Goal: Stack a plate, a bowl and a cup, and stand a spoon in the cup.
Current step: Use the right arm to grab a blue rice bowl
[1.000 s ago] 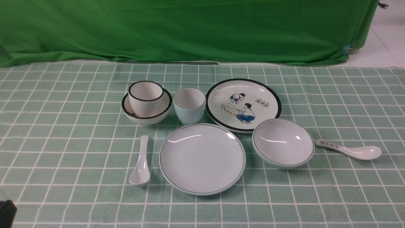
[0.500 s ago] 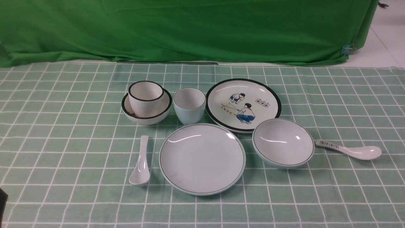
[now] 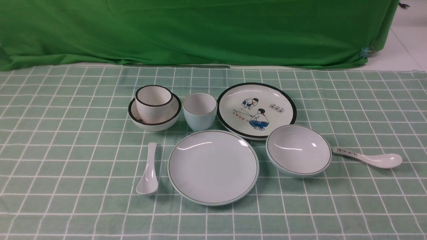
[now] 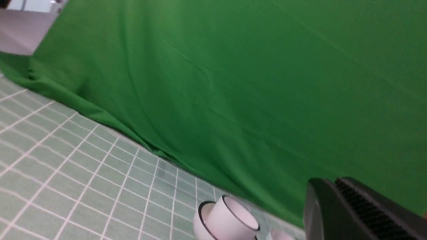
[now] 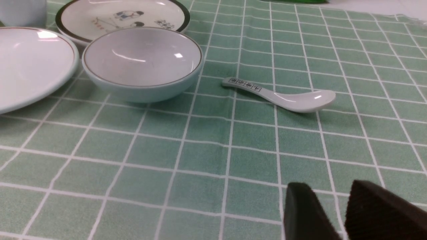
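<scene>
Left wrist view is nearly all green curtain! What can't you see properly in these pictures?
- Left wrist view: the black-rimmed cup and the black-rimmed bowl under it are cut off by the picture's edge. So is most of the left gripper.
- Right wrist view: the plate and the right gripper are cut off by edges.
- Front view: neither gripper shows. The printing on the marked spoon is too small to read.

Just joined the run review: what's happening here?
Nothing is being handled. The plate, bowl, cup and spoon sit on the cloth. Neither arm shows in the front view. The left gripper is shut and empty; the right gripper is open and empty, low over the cloth.
</scene>
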You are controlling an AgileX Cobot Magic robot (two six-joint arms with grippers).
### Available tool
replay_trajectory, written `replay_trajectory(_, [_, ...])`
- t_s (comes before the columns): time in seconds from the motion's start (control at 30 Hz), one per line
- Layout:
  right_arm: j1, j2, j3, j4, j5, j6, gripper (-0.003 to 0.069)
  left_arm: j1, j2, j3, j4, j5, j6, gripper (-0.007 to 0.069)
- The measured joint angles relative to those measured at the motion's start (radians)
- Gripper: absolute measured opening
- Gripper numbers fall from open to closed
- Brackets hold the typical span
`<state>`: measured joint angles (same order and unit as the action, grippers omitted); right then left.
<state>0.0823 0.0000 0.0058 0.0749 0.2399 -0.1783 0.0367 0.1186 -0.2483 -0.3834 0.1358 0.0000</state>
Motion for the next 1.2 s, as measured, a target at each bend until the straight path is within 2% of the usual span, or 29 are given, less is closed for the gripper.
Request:
replay_trajectory(0.13, [0.0,0.0,0.0,0.0,0.0,0.0,0.0242,-0.047,0.208,-0.174,0.026,0.162,0.152,0.0017])
replay_trajectory(0.17, [0.0,0.001,0.0,0.0,0.0,0.0,0.0242,-0.069,0.301,-0.249,0.025,0.262,0.215,0.0017])
replay_trajectory(0.2, [0.0,0.0,0.0,0.0,0.0,0.0,0.0242,-0.076,0.314,-0.259,0.023,0.274,0.223,0.0017])
replay_trajectory(0.23, [0.0,0.0,0.0,0.0,-0.001,0.0,0.0242,-0.105,0.424,-0.344,0.021,0.366,0.276,0.0017])
replay_trajectory(0.4, [0.0,0.001,0.0,0.0,-0.016,0.011,0.0242,-0.184,0.606,-0.445,0.014,0.433,0.321,0.0017])
replay_trajectory(0.47, [0.0,0.001,0.0,0.008,-0.056,0.087,0.0242,-0.211,0.674,-0.45,0.014,0.435,0.334,0.0017])
replay_trajectory(0.57, [0.0,0.0,0.0,0.023,-0.151,0.289,0.0242,-0.219,0.728,-0.451,0.014,0.445,0.341,0.0017])
replay_trajectory(0.6, [0.0,0.001,0.0,0.023,-0.158,0.303,0.0242,-0.219,0.73,-0.451,0.014,0.445,0.342,0.0017])
replay_trajectory(0.63, [0.0,0.0,0.0,0.025,-0.211,0.403,0.0242,-0.219,0.746,-0.451,0.007,0.445,0.355,0.0017])
replay_trajectory(0.7, [0.0,0.0,0.0,0.03,-0.276,0.496,0.0242,-0.219,0.757,-0.451,-0.023,0.437,0.396,0.0017])
replay_trajectory(0.77, [0.001,0.0,0.0,0.033,-0.303,0.544,0.0239,-0.219,0.758,-0.451,-0.059,0.431,0.444,0.0017])
replay_trajectory(0.83, [0.015,0.017,-0.03,0.037,-0.245,0.586,0.0223,-0.22,0.758,-0.452,-0.108,0.431,0.491,0.0017])
replay_trajectory(0.9, [0.066,0.106,-0.143,0.038,-0.09,0.537,0.0207,-0.222,0.758,-0.452,-0.141,0.438,0.537,0.0017])
replay_trajectory(1.1, [0.316,0.697,-0.679,0.021,0.408,0.134,0.0199,-0.223,0.754,-0.452,-0.193,0.468,0.603,0.0017])
replay_trajectory(1.2, [0.377,0.887,-0.825,0.006,0.5,0.02,0.0199,-0.223,0.731,-0.452,-0.193,0.487,0.607,0.0017])
